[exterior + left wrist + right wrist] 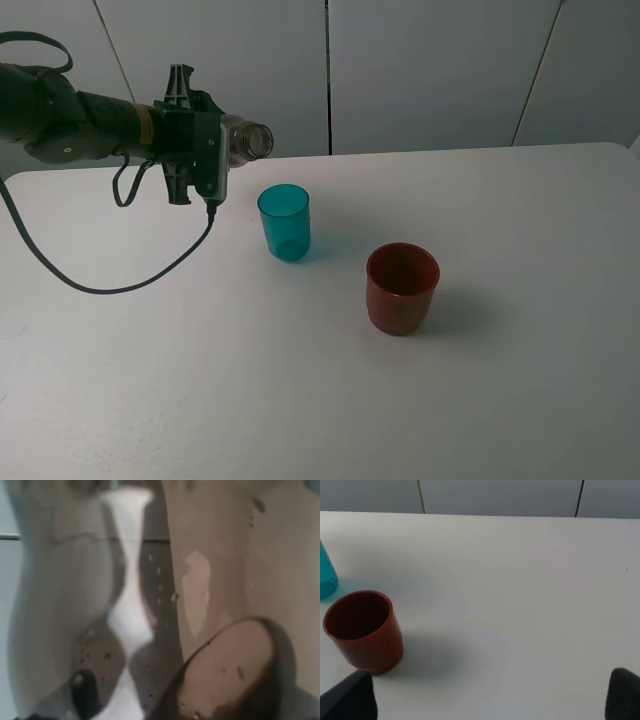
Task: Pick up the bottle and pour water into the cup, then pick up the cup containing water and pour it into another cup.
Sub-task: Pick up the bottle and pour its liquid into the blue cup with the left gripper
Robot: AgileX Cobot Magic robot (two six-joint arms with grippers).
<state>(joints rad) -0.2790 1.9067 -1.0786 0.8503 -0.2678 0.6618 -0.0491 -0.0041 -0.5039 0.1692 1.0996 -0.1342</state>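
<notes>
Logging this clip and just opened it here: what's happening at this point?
The left hand is shut on the bottle, which is tipped on its side in the air, mouth toward the teal cup standing on the table. No stream of water shows. The red cup stands apart and looks empty. The right hand is open near the red cup, holding nothing.

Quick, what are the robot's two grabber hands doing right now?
Left gripper: closed on the bottle, which is tipped sideways.
Right gripper: open, fingers wide apart, holding nothing.
</notes>
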